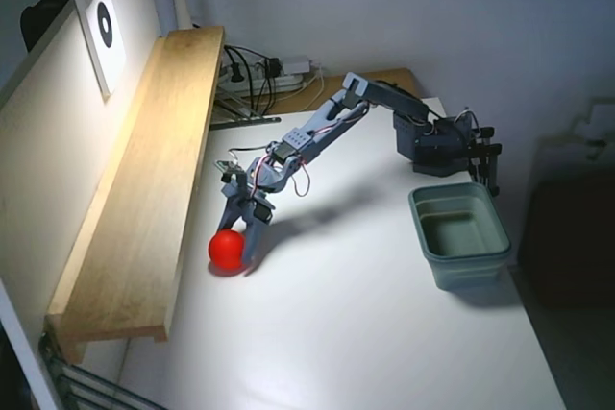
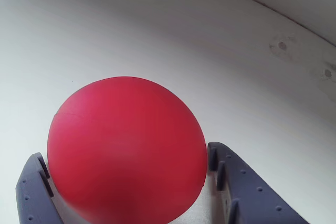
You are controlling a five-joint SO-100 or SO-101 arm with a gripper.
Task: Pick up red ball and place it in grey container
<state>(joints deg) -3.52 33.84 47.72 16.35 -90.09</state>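
Red ball [image 1: 227, 249], round with no long axis, sits on the table [image 1: 365, 333], gripped between the claw [image 1: 242, 240] fingers.

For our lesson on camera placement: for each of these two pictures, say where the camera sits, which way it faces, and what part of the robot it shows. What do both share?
Fixed view: high up beyond the table's near end, looking down along it; shows the whole arm, gripper, red ball, grey container and wooden shelf.
Wrist view: on the gripper, facing down at the tabletop; shows only two finger tips flanking the ball.
Shared: ball, gripper and table.
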